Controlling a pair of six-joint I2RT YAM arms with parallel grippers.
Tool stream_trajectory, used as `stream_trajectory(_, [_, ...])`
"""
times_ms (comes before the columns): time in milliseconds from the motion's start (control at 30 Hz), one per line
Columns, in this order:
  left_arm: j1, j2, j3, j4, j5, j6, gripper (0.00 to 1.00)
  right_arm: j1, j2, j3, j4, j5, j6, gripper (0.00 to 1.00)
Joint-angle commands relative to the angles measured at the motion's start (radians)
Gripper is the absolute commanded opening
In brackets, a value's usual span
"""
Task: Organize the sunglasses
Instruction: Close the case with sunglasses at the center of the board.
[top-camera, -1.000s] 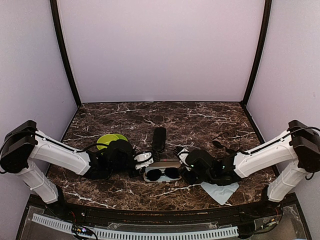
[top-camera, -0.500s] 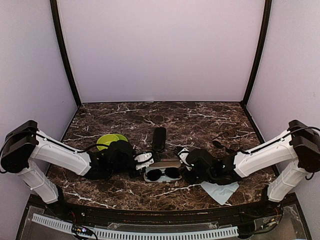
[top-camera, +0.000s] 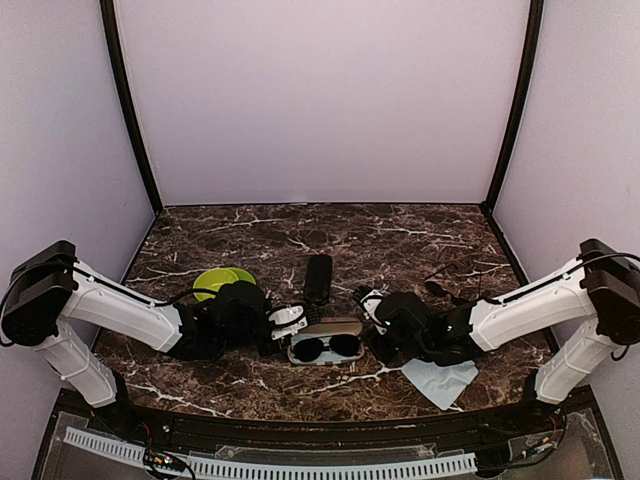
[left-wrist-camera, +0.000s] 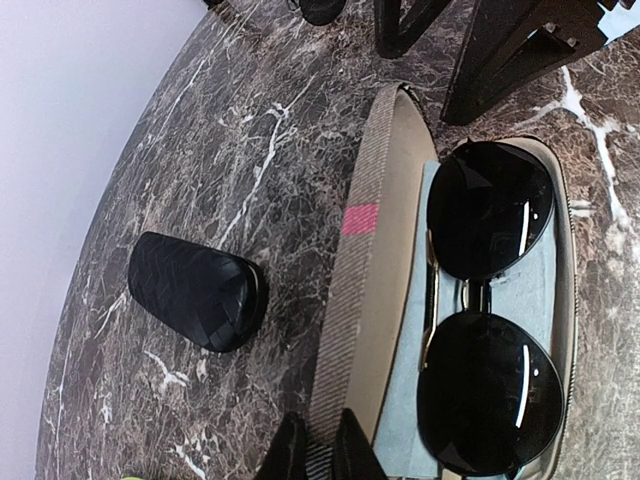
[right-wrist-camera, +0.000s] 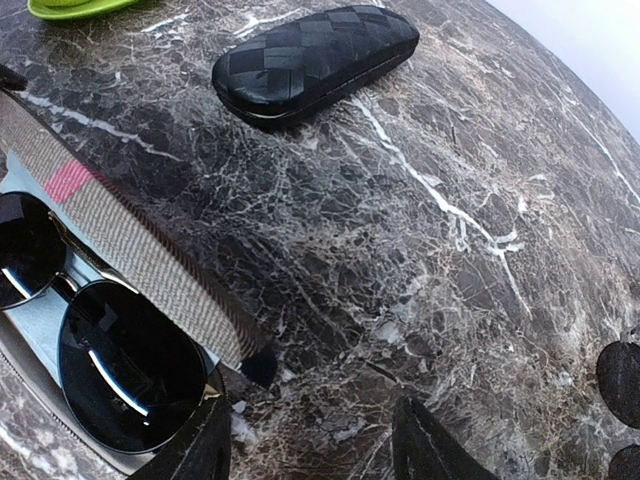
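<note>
One pair of sunglasses (left-wrist-camera: 488, 300) with round dark lenses lies on a light blue lining inside an open striped case (top-camera: 325, 341). The case's lid (left-wrist-camera: 365, 270) stands upright, and my left gripper (left-wrist-camera: 320, 452) is shut on its near end. In the top view that left gripper (top-camera: 292, 320) sits at the case's left end. My right gripper (right-wrist-camera: 315, 450) hovers open over bare marble just right of the case, holding nothing; its left finger (right-wrist-camera: 205, 450) is beside the sunglasses (right-wrist-camera: 120, 360). A second pair of sunglasses (top-camera: 445, 285) lies on the table to the right.
A closed black woven case (top-camera: 317, 277) lies behind the open case. A lime-green object (top-camera: 222, 281) sits at the left behind my left arm. A light blue cloth (top-camera: 440, 380) lies near the front edge under my right arm.
My right gripper has drawn slightly back and to the right, away from the open case's end. The left gripper keeps the lid held in the same place.
</note>
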Motion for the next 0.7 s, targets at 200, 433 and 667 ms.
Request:
stream_trajectory(200, [-0.006,-0.003,-0.002,0.058,-0.005,-0.008,0.11,-0.013,0.048,0.017,0.026,-0.009,-0.003,0.55])
stream_trajectory(433, [-0.007,-0.003,-0.003,0.062,-0.006,-0.011,0.11,-0.013,0.048,0.027,0.031,-0.029,-0.007,0.55])
stream_trajectory(667, [-0.007,0.006,0.0,0.068,-0.006,-0.014,0.11,-0.012,0.049,0.027,0.038,-0.05,-0.009,0.55])
